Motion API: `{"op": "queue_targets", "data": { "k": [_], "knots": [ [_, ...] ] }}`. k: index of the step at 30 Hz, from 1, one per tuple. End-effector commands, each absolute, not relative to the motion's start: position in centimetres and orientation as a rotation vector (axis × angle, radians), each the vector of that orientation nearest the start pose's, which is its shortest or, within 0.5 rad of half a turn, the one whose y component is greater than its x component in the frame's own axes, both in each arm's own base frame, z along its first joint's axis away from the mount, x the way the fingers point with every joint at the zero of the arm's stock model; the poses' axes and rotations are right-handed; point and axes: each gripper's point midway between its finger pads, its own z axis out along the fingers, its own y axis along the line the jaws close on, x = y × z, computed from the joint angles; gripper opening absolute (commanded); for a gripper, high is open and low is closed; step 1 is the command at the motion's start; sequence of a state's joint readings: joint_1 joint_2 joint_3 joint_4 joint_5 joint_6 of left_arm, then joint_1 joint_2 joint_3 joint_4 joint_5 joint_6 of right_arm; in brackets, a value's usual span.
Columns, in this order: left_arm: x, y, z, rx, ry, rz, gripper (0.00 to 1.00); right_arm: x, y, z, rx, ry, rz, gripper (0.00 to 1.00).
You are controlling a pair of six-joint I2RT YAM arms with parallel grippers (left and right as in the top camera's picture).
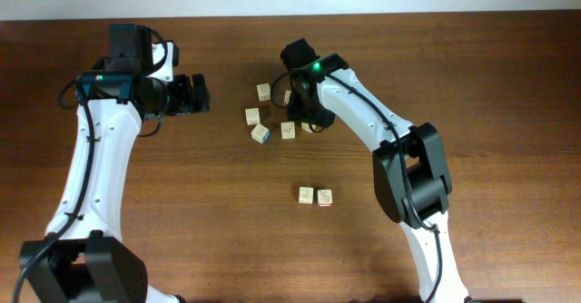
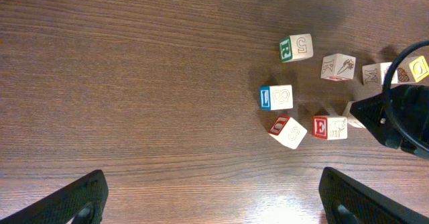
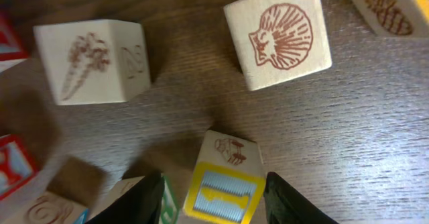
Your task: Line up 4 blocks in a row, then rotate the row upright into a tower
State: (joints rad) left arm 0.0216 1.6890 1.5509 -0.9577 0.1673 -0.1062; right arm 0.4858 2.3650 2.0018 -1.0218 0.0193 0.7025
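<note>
My right gripper (image 3: pixel 214 184) is part-open, loosely straddling a yellow-faced block (image 3: pixel 224 158); other blocks (image 3: pixel 278 35) sit just ahead of it. My left gripper (image 2: pixel 214 194) is wide, empty. I can't tell how many are rotated; I'd guess mid-task.

pale blocks (image 2: pixel 277 97), red, blue, green letters
</note>
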Motion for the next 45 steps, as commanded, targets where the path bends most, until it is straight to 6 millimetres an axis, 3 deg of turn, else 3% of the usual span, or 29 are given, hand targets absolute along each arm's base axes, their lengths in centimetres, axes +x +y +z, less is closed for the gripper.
{"op": "queue_targets", "data": {
  "k": [1, 3, 7, 8, 11, 16, 18, 20, 26, 30, 37, 42, 45],
  "knots": [
    [41.8, -2.0, 19.0, -0.119, 2.645, -0.252, 0.99, 44.3, 22.9, 1.8, 0.338, 2.972, 0.084, 0.38],
    [41.8, -2.0, 19.0, -0.118, 2.645, -0.252, 0.99, 43.9, 22.7, 1.8, 0.335, 2.985, 0.071, 0.28],
    [41.8, -2.0, 19.0, -0.12, 2.645, -0.252, 0.99, 42.4, 22.2, 2.3, 0.296, 3.055, 0.033, 0.22],
    [41.8, -2.0, 19.0, -0.12, 2.645, -0.252, 0.99, 41.3, 23.2, 3.5, 0.18, 3.121, 0.124, 0.22],
    [41.8, -2.0, 19.0, -0.12, 2.645, -0.252, 0.99, 39.0, 24.1, 6.2, 0.092, 3.223, 0.205, 0.23],
    [41.8, -2.0, 19.0, -0.122, 2.648, -0.251, 0.99, 34.6, 27.2, 6.4, -0.077, 3.325, 0.222, 0.23],
    [41.8, -1.7, 19.0, -0.131, 2.647, -0.249, 0.99, 32.5, 29.1, 6.0, -0.166, 3.33, 0.162, 0.23],
    [41.8, -1.8, 19.0, -0.128, 2.647, -0.25, 0.99, 31.7, 29.1, 5.1, -0.104, 3.311, 0.017, 0.23],
    [41.8, -1.7, 19.0, -0.131, 2.647, -0.25, 0.99, 28.6, 29.0, 1.9, -0.092, 3.357, -0.117, 0.23],
    [41.8, -1.7, 19.0, -0.131, 2.647, -0.249, 0.99, 27.6, 28.7, 1.1, -0.098, 3.388, -0.142, 0.24],
    [41.8, -1.7, 19.0, -0.132, 2.647, -0.25, 0.99, 25.7, 28.5, 1.7, -0.091, 3.471, -0.153, 0.35],
    [41.8, -1.7, 19.0, -0.131, 2.647, -0.249, 0.99, 25.9, 28.4, 1.8, -0.098, 3.46, -0.163, 0.51],
    [41.8, -1.7, 19.0, -0.132, 2.647, -0.25, 0.99, 27.3, 29.4, 3.2, -0.151, 3.411, -0.092, 0.52]
  ]
}}
